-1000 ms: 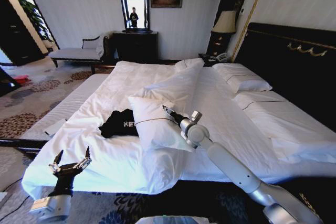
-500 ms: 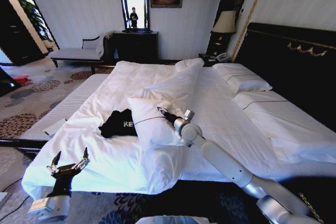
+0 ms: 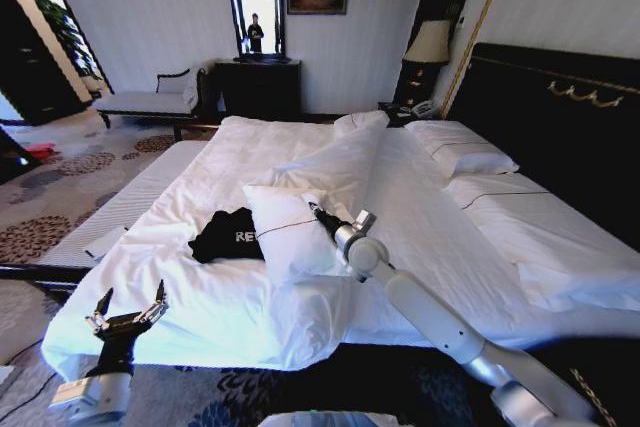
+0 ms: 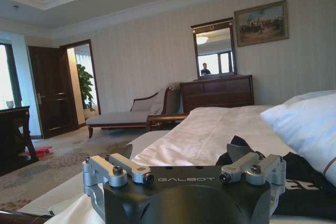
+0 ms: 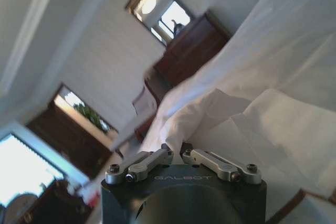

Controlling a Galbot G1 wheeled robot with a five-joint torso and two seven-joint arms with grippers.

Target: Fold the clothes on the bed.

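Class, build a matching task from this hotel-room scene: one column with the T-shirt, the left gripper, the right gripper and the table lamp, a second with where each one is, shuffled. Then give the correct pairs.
Column one:
1. black T-shirt
2. left gripper
3. right gripper
4. table lamp

Column two:
A. pressed against the white pillow on the bed
B. on the nightstand beside the dark headboard
C. crumpled on the white duvet, partly behind the pillow
D. low, at the near edge of the bed, fingers spread

Pairs: 1-C, 2-D, 3-A, 4-B
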